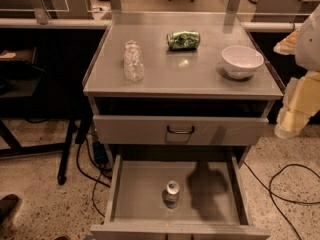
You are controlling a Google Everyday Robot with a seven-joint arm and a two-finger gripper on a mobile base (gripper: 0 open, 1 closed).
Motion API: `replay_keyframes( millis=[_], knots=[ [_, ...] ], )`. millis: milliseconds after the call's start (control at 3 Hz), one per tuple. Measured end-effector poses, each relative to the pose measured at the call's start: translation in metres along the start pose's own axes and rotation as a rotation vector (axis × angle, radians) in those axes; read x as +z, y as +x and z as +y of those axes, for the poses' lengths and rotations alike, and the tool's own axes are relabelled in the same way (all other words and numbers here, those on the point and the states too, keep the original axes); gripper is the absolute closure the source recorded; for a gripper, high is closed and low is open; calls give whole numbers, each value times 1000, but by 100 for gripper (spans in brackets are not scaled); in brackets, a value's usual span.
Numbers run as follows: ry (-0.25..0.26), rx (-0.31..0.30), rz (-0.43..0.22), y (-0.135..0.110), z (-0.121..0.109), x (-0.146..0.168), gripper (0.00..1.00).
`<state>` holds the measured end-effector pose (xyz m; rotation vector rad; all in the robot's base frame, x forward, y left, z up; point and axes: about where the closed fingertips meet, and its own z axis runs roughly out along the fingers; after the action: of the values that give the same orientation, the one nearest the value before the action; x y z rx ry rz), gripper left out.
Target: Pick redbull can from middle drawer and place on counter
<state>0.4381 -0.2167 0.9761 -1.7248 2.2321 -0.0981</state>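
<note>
Cabinet seen from the front and above. Middle drawer [145,184] is pulled out fully, grey floor and low side walls showing. Redbull can [172,193] stands upright on the drawer floor, near the front edge and about midway between the left and right walls, touching neither, with its silver top facing up. A dark shadow [205,181] lies on the drawer floor just right of the can, toward the rear right corner. Above it the top drawer [130,130] is closed, with a dark loop handle [180,130] at the centre of its front. Counter [190,79] holds three things: a clear plastic bottle [133,60] lying on its side near the left edge, a crushed green can [183,40] on its side near the rear edge at about centre, and a white bowl [242,61] upright near the right edge. All three are apart from each other. Gripper [292,116] hangs outside the cabinet, off the counter's front right corner, well above the counter top, holding nothing that can be seen; whether it is clenched or released, cannot tell. It is well apart from the redbull can, higher and to the right. Black cables [287,184] run over the speckled floor [40,204] on the right side, more of them at the left by the cabinet leg.
</note>
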Motion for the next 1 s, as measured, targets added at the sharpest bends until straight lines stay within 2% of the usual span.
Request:
replay_keyframes(
  millis=[333, 667, 1000],
  knots=[
    [0, 0, 0, 0, 0, 0, 0],
    [-37, 30, -31, 13, 11, 31, 0],
    [-164, 100, -78, 39, 49, 109, 0]
  ],
)
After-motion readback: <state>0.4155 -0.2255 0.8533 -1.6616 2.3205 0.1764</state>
